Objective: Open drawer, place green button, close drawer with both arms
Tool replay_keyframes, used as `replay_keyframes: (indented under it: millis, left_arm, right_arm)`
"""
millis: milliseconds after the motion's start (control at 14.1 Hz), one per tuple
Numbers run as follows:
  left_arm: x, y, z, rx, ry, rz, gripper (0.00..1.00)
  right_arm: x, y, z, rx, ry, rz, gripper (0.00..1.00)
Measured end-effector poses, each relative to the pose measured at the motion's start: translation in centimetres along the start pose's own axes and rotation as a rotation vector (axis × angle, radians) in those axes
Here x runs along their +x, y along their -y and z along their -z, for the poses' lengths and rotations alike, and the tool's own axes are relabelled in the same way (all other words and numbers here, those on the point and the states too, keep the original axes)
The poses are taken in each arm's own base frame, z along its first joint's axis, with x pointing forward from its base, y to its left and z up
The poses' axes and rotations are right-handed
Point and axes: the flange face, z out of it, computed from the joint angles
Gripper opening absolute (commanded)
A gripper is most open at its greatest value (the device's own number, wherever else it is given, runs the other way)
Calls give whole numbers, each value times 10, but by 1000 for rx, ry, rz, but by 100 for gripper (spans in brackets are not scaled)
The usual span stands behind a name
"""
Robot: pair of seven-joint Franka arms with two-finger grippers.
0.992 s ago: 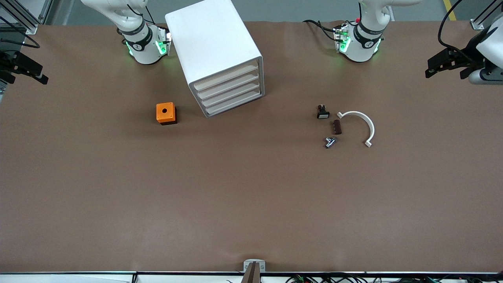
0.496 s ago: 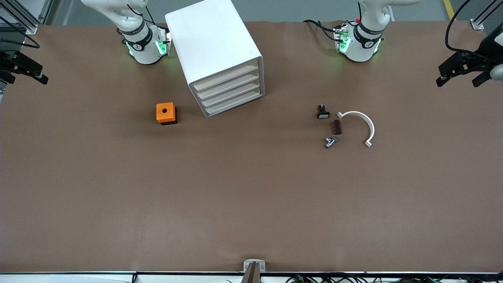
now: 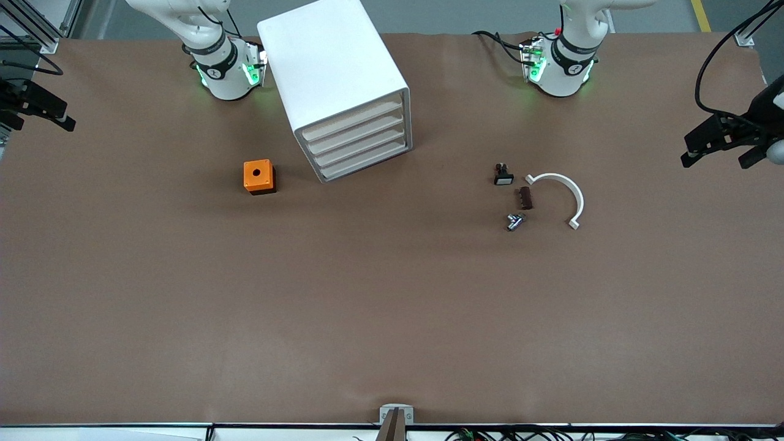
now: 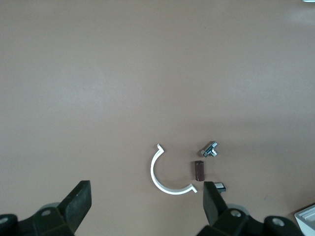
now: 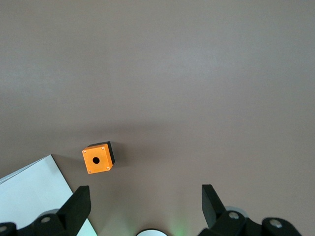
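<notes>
Brown tabletop, nothing held yet. Nearest the front cam lies a small silvery-blue piece [image 3: 514, 221], prob. the button, though no green cap shows; its long axis runs diagonal. Brown block [image 3: 525, 198], switch [image 3: 503, 175] and white arc [image 3: 562, 197] sit just farther, all toward the left arm's end. Cabinet [image 3: 334, 67] stands farther still, between the bases, every drawer shut. Left gripper [image 3: 714, 160] hovers over the table edge at its own end, jaws wide, empty. It's the nearer arm and the button lies inward from it. Right gripper [image 3: 64, 117] waits at its end, also wide, empty. Vs a sec ago, the left gripper has swung lower in the front view; the rest is unchanged.
</notes>
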Motion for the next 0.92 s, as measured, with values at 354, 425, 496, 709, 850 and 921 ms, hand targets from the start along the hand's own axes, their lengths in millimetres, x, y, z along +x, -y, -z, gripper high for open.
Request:
replay_keyframes:
  millis: [354,425,496,709,850,921]
  left_arm:
    - [11,10,-11,2,25,75,100]
    - [11,10,-10,2,24,80,100]
    - [11,10,-9,2,23,81,100]
    - [11,10,-9,2,24,82,100]
    - [11,11,-8,2,23,83,100]
    - [11,11,-8,2,23,83,100]
  right_arm:
    - [0,0,0,0,1,0,100]
    - [0,0,0,0,1,0,100]
    - [0,0,0,0,1,0,100]
    - [0,0,-1,0,2,0,100]
    - [0,0,-1,0,2,0,100]
    - [0,0,-1,0,2,0,100]
